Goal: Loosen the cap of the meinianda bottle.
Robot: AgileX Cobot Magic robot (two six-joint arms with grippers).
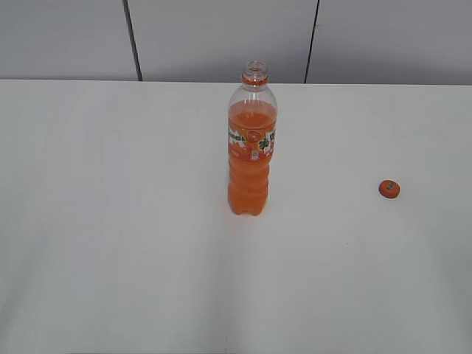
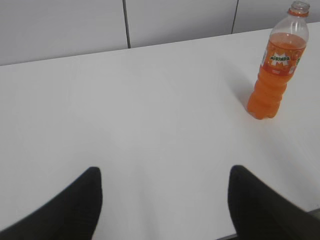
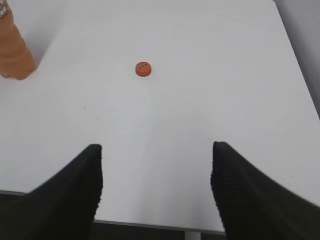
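The meinianda bottle (image 1: 251, 144) stands upright in the middle of the white table, with orange drink, a label band and an open neck with no cap on it. It also shows at the top right of the left wrist view (image 2: 277, 65) and at the left edge of the right wrist view (image 3: 12, 47). The cap (image 1: 389, 189), small, round and orange, lies on the table to the bottle's right, also in the right wrist view (image 3: 143, 68). My left gripper (image 2: 162, 175) is open and empty, far from the bottle. My right gripper (image 3: 156, 150) is open and empty, short of the cap. Neither gripper shows in the exterior view.
The white table (image 1: 118, 221) ends at a grey panelled wall (image 1: 221, 37) behind the bottle. The table's near edge shows in the right wrist view (image 3: 150, 225), and its right edge runs along that view's right side (image 3: 300, 85).
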